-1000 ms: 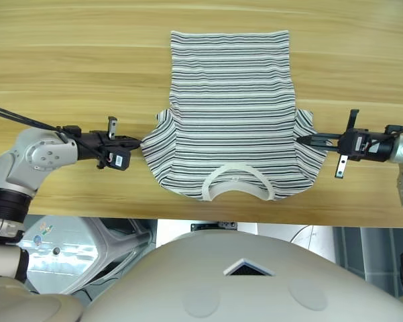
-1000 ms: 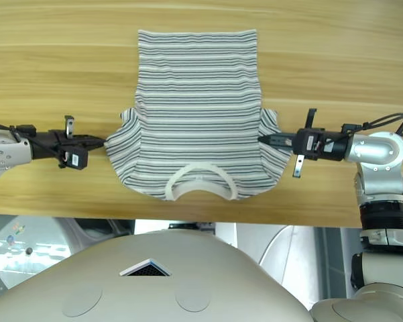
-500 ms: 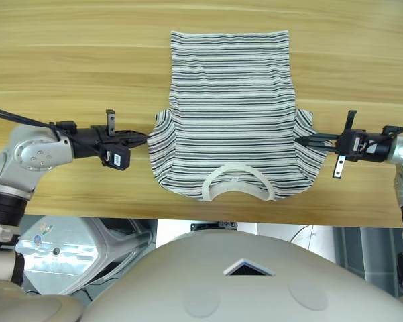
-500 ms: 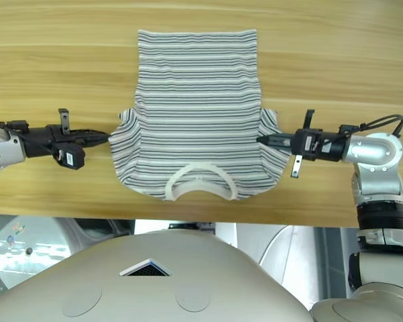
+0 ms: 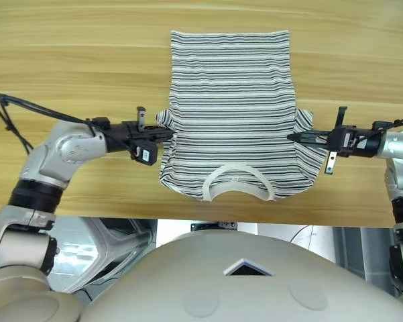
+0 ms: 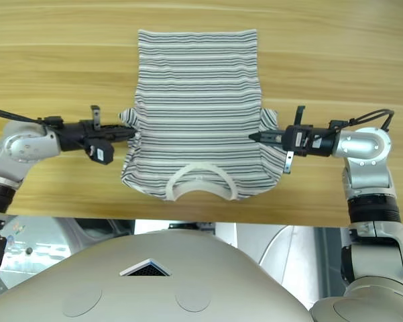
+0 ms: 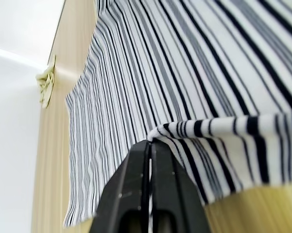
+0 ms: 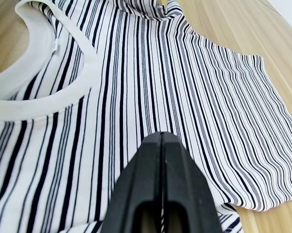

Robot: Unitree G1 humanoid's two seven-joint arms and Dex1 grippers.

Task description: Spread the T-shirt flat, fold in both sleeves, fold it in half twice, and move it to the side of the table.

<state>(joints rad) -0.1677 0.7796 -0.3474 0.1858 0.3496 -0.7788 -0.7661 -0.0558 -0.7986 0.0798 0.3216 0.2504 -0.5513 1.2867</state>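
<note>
T-shirt (image 5: 231,80) is spread flat mid-bench (image 5: 67,54), left sleeve (image 5: 162,117) is pinched in left hand (image 5: 169,133), right hand is shut and empty above right sleeve (image 5: 308,125), so sleeve folds are judged underway, with both half-folds and the side move left.

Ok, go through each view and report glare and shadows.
Left wrist view: white glare past the table edge, beside the T-shirt. Right wrist view: T-shirt evenly lit, right gripper a dark shape. Eye views: soft even light, no hard shadows.
</note>
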